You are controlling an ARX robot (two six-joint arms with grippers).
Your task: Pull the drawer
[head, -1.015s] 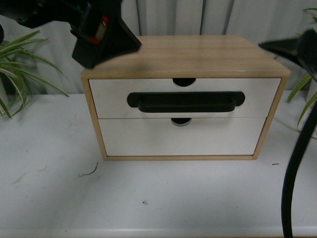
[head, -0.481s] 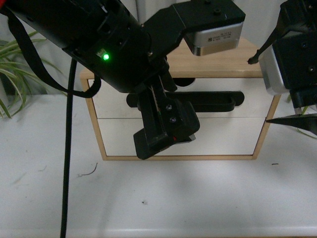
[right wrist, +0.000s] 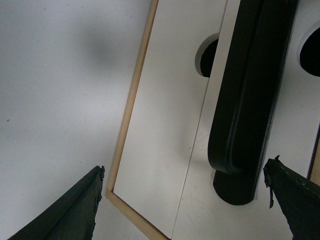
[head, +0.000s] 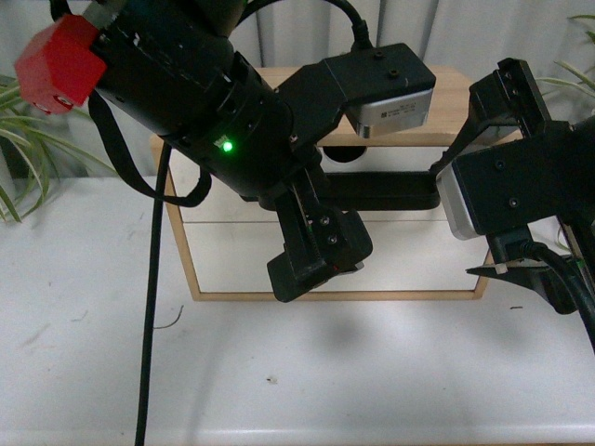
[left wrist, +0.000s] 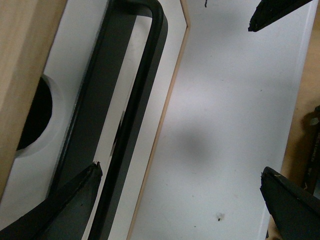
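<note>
The drawer (head: 195,190) is the upper one of a small wooden cabinet (head: 446,93): white front, long black bar handle (head: 390,190), and it sits shut. My left arm (head: 279,139) hangs across its middle and leaves the top notch showing in the front view. In the left wrist view my left gripper (left wrist: 180,172) is open over the table, one finger (left wrist: 75,195) lying over the handle (left wrist: 135,100) beside the notch (left wrist: 35,120). My right gripper (right wrist: 186,167) is open in front of the handle's end (right wrist: 240,115), clasping nothing.
Below is a plain white drawer front (head: 418,260) with no handle. The cabinet stands on a white table (head: 325,372). A plant (head: 28,158) is at the left, leaves (head: 567,74) at the right. A black cable (head: 149,325) hangs from my left arm.
A second ago the cabinet front was uncovered; both arms have since swung down in front of it. Since half a second ago the right arm moved left and lower, toward the handle's right end.
</note>
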